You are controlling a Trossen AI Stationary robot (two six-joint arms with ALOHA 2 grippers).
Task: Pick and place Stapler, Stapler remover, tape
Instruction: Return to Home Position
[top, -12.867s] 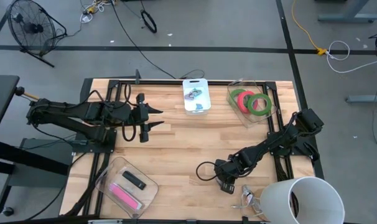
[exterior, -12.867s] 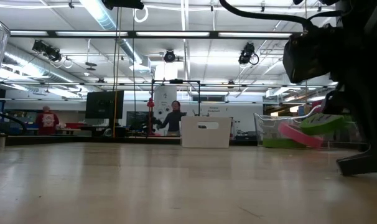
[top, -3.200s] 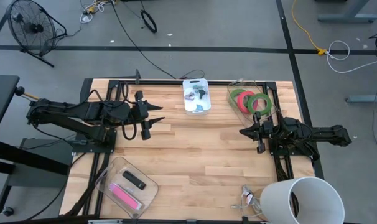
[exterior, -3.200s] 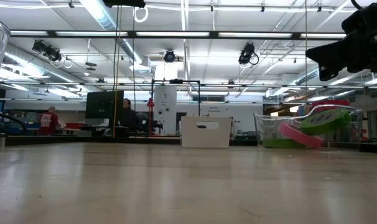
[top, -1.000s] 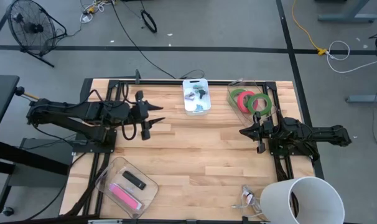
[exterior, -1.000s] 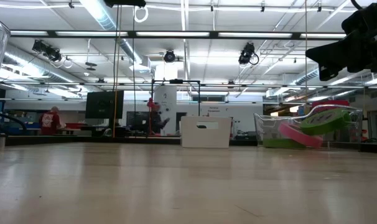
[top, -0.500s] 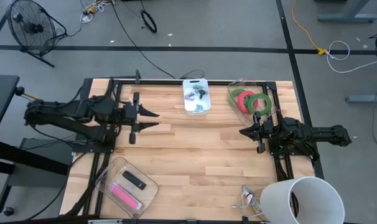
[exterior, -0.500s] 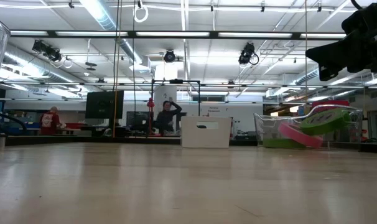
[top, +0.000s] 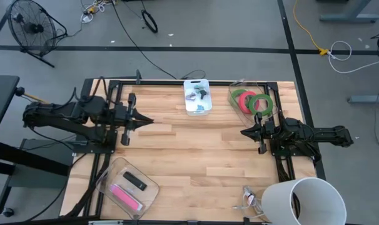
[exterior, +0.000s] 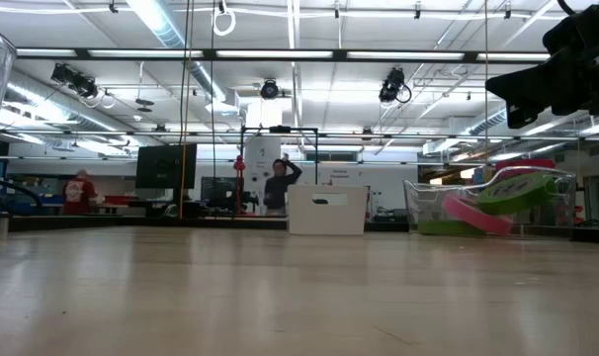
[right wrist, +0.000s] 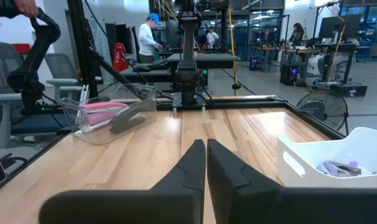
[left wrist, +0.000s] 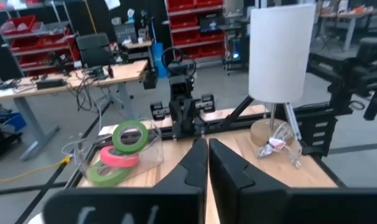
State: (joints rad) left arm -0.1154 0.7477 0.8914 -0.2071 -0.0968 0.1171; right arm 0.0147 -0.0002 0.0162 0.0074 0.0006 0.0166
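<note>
Two green tape rolls and one red tape roll point(top: 252, 102) lie stacked in a clear bin at the table's far right; they also show in the left wrist view point(left wrist: 121, 152) and the low view point(exterior: 497, 203). A pink stapler point(top: 126, 196) lies in a clear bin point(top: 108, 176) at the near left, beside a black piece point(top: 134, 181); it also shows in the right wrist view point(right wrist: 107, 109). A white tray point(top: 197, 106) at the far middle holds small stapler removers point(top: 198, 94). My left gripper point(top: 149, 120) is shut and empty over the table's left part. My right gripper point(top: 244, 132) is shut and empty at the right.
A tall white cylinder point(top: 302, 200) stands on a small stand at the near right corner, with a clear wrapper point(top: 251, 199) beside it. The wooden tabletop point(top: 196, 156) between the two arms is bare. People stand in the room beyond the table point(exterior: 277, 183).
My left gripper has drawn back toward the table's left edge and turned about its own axis, its fingers closing. My right arm has risen and drawn back to the table's right side.
</note>
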